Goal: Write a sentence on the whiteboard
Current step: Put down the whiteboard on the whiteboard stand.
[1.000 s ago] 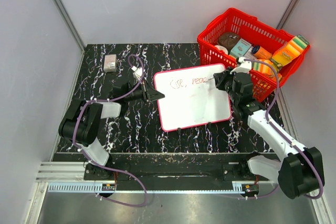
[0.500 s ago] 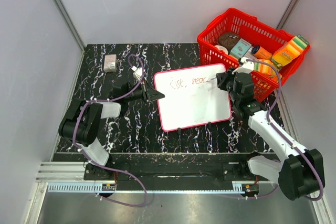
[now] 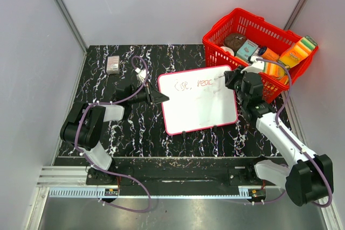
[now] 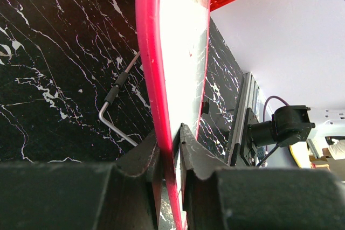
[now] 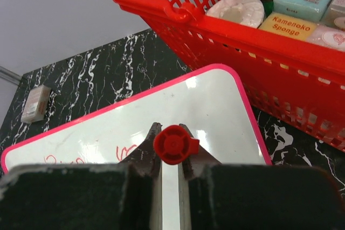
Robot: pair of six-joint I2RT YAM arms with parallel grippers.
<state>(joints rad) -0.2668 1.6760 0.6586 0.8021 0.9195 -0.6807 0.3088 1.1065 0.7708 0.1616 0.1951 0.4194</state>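
whiteboard [image 4: 186,36] rim in L end effector [image 4: 170,133], marker [image 5: 175,145] cap R-cam only

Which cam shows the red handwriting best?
Top external: the whole row of handwriting lies face-up on the whiteboard. Right wrist catches only a few strokes; left wrist sees the whiteboard edge-on, writing unreadable.

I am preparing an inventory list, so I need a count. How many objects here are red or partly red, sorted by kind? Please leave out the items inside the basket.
red basket: 1
red-rimmed whiteboard: 1
red marker: 1
Total: 3
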